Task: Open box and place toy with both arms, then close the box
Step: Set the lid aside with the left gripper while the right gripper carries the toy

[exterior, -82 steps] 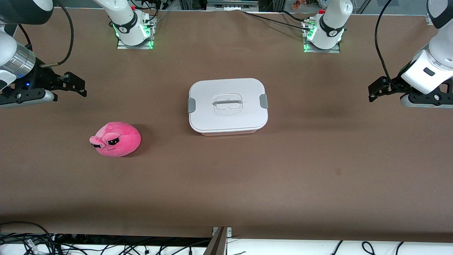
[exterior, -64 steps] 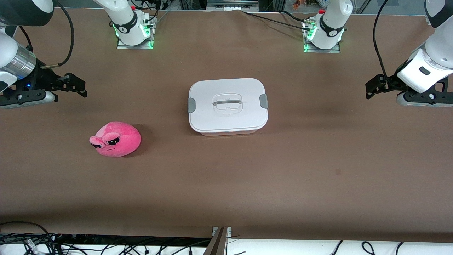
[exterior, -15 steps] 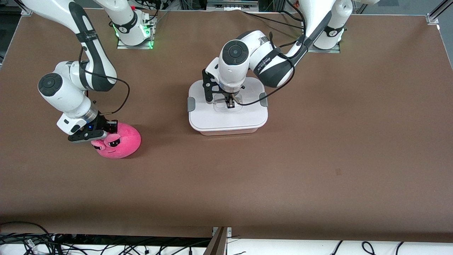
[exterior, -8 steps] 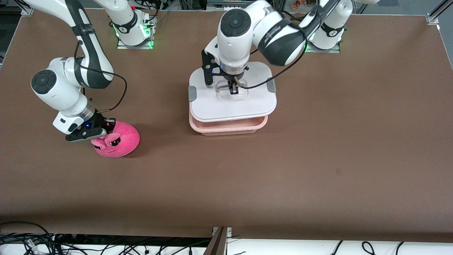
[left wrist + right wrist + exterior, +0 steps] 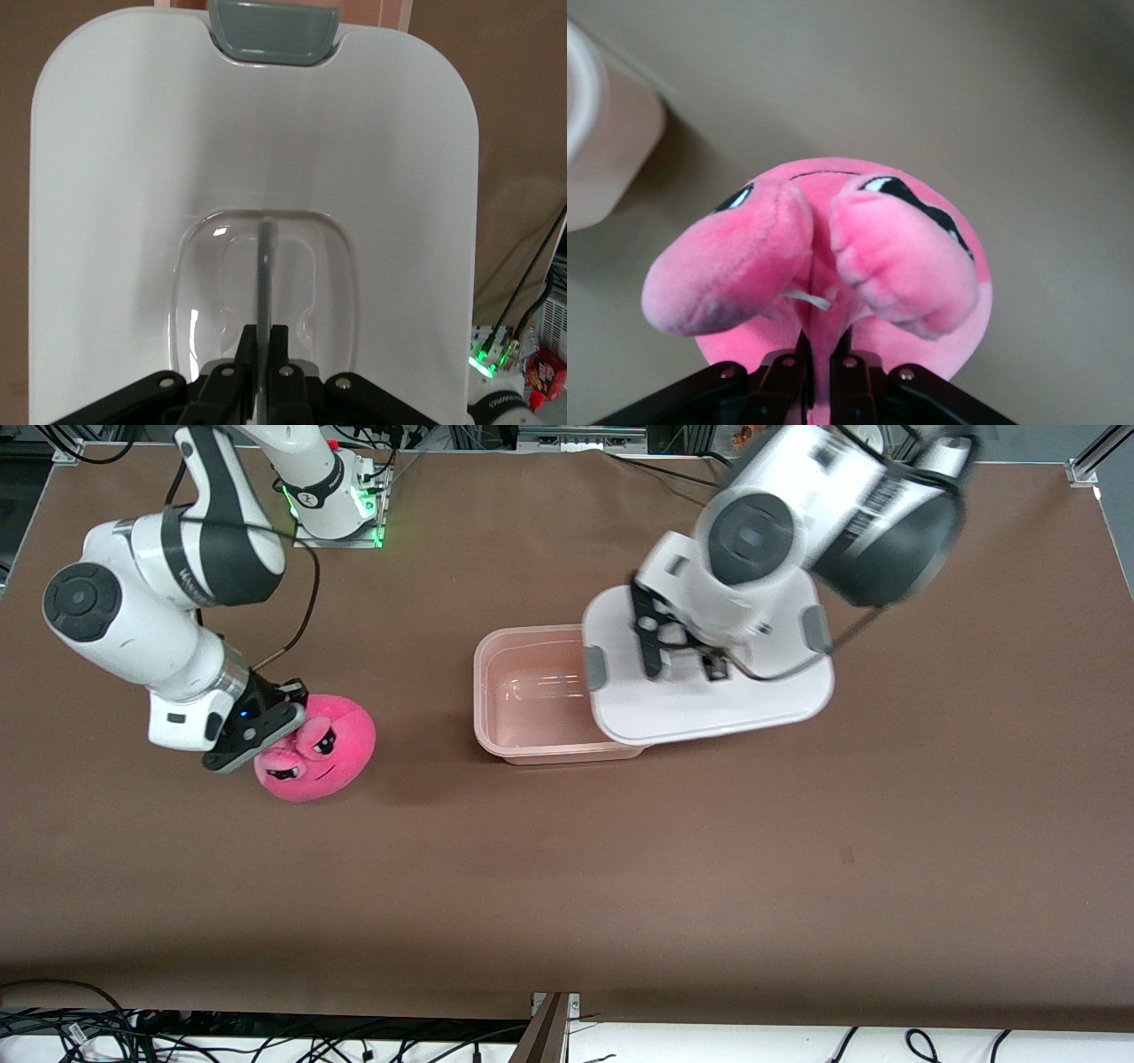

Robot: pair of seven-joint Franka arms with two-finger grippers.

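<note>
The pale pink tub (image 5: 532, 691) of the box stands open and empty at mid table. My left gripper (image 5: 709, 666) is shut on the handle (image 5: 265, 266) of the white lid (image 5: 709, 713) and holds it in the air, over the tub's edge toward the left arm's end. The lid (image 5: 133, 177) with a grey clip (image 5: 273, 31) fills the left wrist view, where the left gripper (image 5: 263, 332) pinches the thin handle. My right gripper (image 5: 279, 722) is shut on the pink plush toy (image 5: 314, 748), a little above the table. In the right wrist view the right gripper (image 5: 824, 341) pinches the toy (image 5: 921, 266).
The brown table (image 5: 620, 868) stretches wide around the tub. The tub's corner shows in the right wrist view (image 5: 611, 150). The arm bases (image 5: 332, 505) stand at the table's edge farthest from the front camera. Cables lie along the nearest edge (image 5: 177, 1036).
The left gripper has lifted the lid off the tub and carried it toward the left arm's end. The right gripper has raised the toy and moved it slightly toward the tub.
</note>
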